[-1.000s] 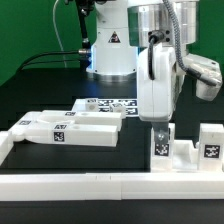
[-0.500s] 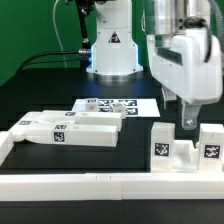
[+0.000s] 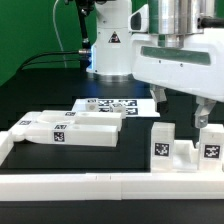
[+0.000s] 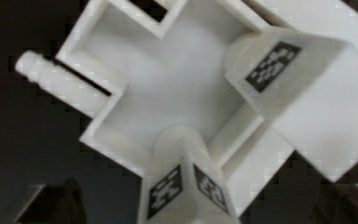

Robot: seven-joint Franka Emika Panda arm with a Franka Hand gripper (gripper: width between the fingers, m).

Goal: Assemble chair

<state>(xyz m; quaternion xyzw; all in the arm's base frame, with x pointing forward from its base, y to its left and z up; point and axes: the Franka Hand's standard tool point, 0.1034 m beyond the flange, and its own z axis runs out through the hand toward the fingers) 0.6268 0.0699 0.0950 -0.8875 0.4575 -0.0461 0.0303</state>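
The chair's white tagged parts lie in two groups. A part with two upright tagged posts (image 3: 160, 143) stands at the exterior view's right, by the front rail. It fills the wrist view (image 4: 176, 90), and one tagged post (image 4: 190, 185) stands between my fingers. Flat slabs and bars (image 3: 70, 128) lie at the exterior view's left. My gripper (image 3: 180, 110) hovers just above the posted part, open and empty, with one finger (image 3: 157, 100) to either side of a single post. The dark fingertips (image 4: 51, 203) show at the edge of the wrist view.
The marker board (image 3: 115, 104) lies behind the parts on the black table. A long plain white rail (image 3: 90, 184) edges the table's front and left. The arm's white base (image 3: 110, 50) stands at the back.
My gripper has moved from the left post toward the exterior view's right, turned about its axis and risen a little. Both fingers now show spread apart. The parts have not moved.
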